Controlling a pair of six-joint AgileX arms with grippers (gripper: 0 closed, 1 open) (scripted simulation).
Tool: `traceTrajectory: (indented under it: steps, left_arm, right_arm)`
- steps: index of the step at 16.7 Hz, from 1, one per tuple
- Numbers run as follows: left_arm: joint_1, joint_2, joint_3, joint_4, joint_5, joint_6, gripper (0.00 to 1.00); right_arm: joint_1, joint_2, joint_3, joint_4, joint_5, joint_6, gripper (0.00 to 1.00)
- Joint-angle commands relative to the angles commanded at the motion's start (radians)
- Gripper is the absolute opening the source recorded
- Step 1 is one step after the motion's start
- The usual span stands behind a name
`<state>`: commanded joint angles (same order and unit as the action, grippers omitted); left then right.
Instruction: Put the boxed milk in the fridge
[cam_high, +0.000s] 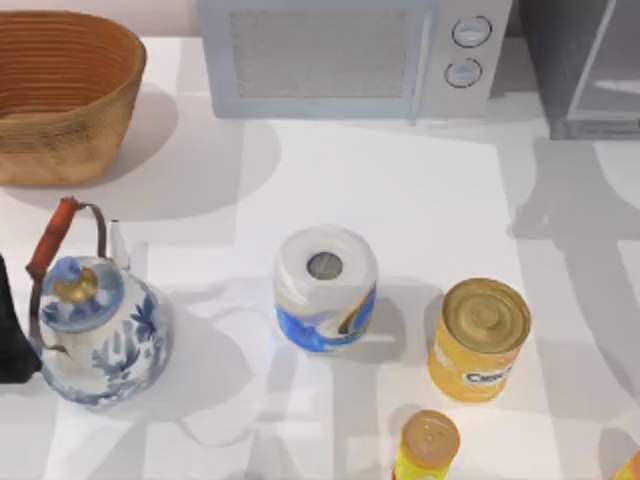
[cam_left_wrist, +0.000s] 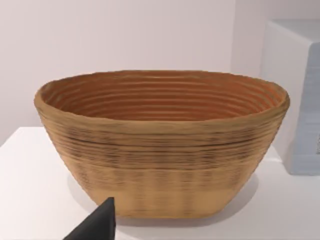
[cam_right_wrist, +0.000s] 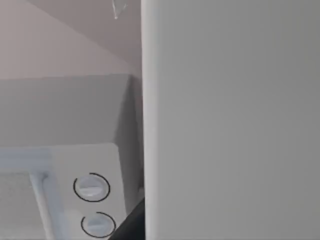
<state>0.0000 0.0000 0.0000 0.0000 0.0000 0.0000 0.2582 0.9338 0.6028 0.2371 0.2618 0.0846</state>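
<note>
Grey and very big, the fridge (cam_right_wrist: 230, 120) is seen right in front of the right gripper (cam_right_wrist: 134, 222), very near its pale wall. Where the boxed milk is cannot be told, and it cannot be told if it is held by that gripper. How far the right gripper is open cannot be told either.

Just beside the fridge, a little farther from the right gripper, the microwave (cam_right_wrist: 75, 165) with its two round dials is seen. Well apart from that gripper, the paper roll (cam_high: 325, 288) and the big yellow can (cam_high: 480, 338) are stood on the table (cam_high: 400, 190).

The left gripper (cam_left_wrist: 97, 226) is parked far from the fridge, faced at the woven basket (cam_left_wrist: 160, 150), with the blue-and-white teapot (cam_high: 98, 330) close by. How far it is open cannot be told.

The job is judged to be not finished. No milk is seen inside the fridge, and it cannot be told if the door is open. The milk has to be set inside and let go.
</note>
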Motion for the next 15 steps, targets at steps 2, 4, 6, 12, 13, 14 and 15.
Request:
traceTrajectory:
  steps: [2, 4, 6, 12, 13, 14, 15]
  left_arm:
    - [0.0, 0.0, 0.0, 0.0, 0.0, 0.0, 1.0]
    - [0.0, 0.0, 0.0, 0.0, 0.0, 0.0, 1.0]
    - [0.0, 0.0, 0.0, 0.0, 0.0, 0.0, 1.0]
    - [0.0, 0.0, 0.0, 0.0, 0.0, 0.0, 1.0]
    - [0.0, 0.0, 0.0, 0.0, 0.0, 0.0, 1.0]
    - [0.0, 0.0, 0.0, 0.0, 0.0, 0.0, 1.0]
    - [0.0, 0.0, 0.0, 0.0, 0.0, 0.0, 1.0]
  right_arm:
    - [-0.053, -0.216, -0.125, -0.051, -0.053, -0.01, 0.0]
    - [-0.105, -0.423, -0.251, -0.104, -0.106, -0.025, 0.0]
    - [-0.153, -0.607, -0.368, -0.151, -0.157, -0.042, 0.0]
    - [-0.251, -0.916, -0.589, -0.233, -0.256, -0.082, 0.0]
    - [-0.257, -0.93, -0.6, -0.236, -0.261, -0.084, 0.0]
    - [-0.258, -0.934, -0.603, -0.237, -0.262, -0.085, 0.0]
    - [-0.258, -0.934, -0.603, -0.237, -0.262, -0.085, 0.0]
